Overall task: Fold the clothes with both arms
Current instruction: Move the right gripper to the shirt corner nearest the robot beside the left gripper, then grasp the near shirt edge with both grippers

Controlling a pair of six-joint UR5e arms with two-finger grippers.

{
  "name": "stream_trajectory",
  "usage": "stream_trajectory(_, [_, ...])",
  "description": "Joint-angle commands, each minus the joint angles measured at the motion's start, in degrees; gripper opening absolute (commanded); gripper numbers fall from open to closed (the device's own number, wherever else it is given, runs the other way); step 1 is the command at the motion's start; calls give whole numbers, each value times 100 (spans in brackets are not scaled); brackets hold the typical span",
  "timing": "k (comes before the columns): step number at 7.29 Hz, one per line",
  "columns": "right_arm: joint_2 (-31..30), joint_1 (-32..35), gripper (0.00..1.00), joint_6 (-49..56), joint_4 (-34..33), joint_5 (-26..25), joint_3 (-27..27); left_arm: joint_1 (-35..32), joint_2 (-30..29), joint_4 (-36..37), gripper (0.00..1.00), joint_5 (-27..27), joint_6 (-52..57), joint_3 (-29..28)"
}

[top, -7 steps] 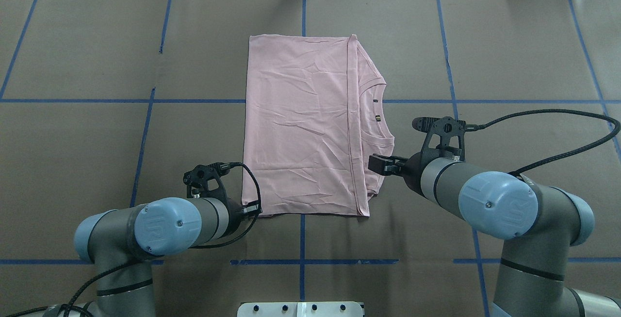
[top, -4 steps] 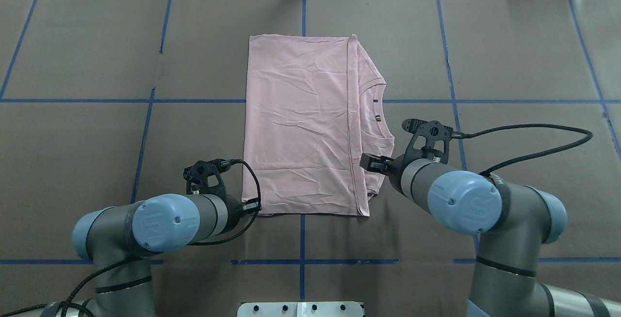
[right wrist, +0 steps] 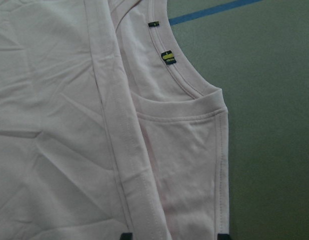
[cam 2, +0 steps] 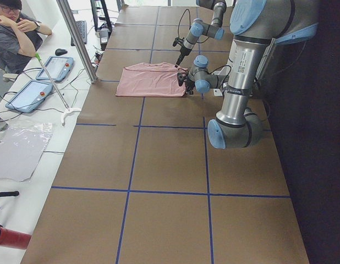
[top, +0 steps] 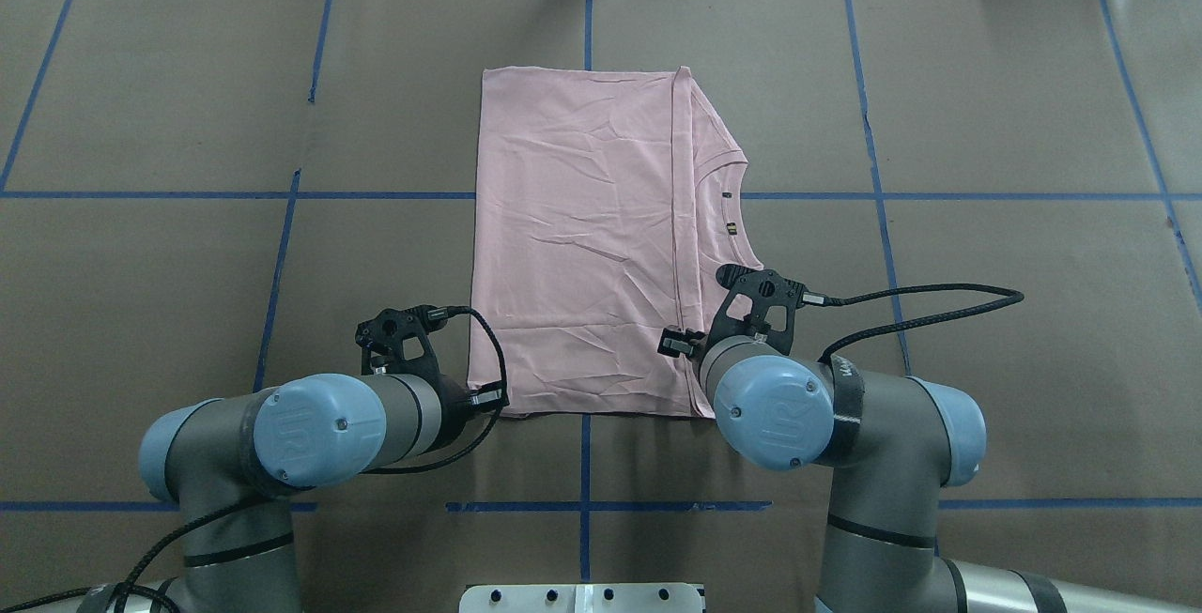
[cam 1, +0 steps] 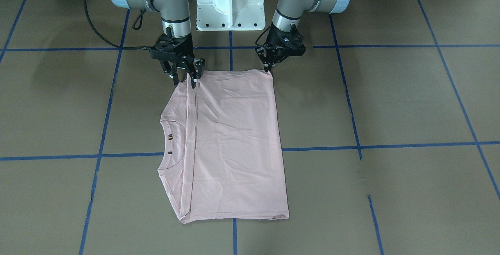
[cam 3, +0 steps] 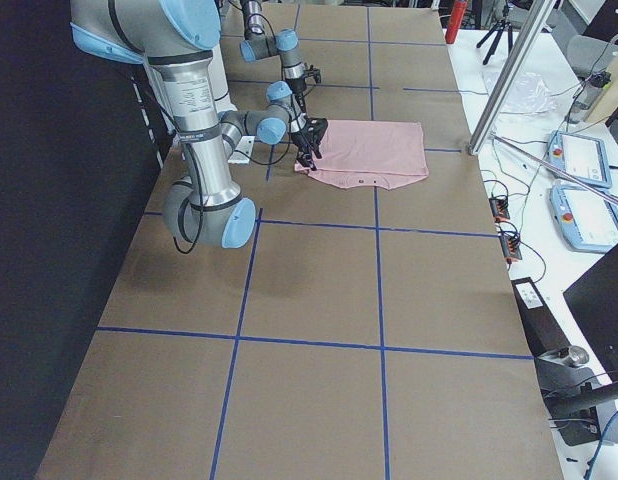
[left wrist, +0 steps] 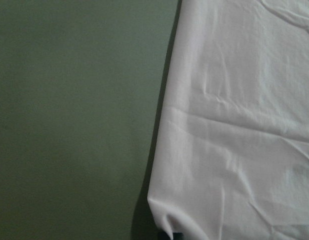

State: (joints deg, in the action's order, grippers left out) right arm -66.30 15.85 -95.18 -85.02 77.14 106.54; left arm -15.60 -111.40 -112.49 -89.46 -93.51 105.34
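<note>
T-shirt [cam 1: 234, 138] corner in narrow left end effector [cam 1: 269, 68]; right end effector [cam 1: 184, 81] wide, its spread clearer frontally than overhead.

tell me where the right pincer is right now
In the overhead view, the right pincer is right of centre, open over the pink T-shirt at its collar-side corner nearest the robot.

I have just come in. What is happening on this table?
Two robot arms are folding a pale pink T-shirt, which lies partly folded and flat on the brown table. The left pincer is shut on one robot-side corner. The right pincer is open and set over the other robot-side corner, at the collar end, not yet gripping.
</note>
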Motion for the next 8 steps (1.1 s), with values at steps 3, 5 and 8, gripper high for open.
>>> stream_trajectory(3, [56, -161, 53, 44, -304, -58, -20, 4, -23, -1, 0, -10, -1, 4])
stream_trajectory(5, [74, -196, 47, 35, -305, -129, -28, -4, -23, -10, 0, -10, -1, 4])
stream_trajectory(8, [74, -214, 46, 35, -305, -190, -46, -5, -23, -10, 0, -10, -1, -5])
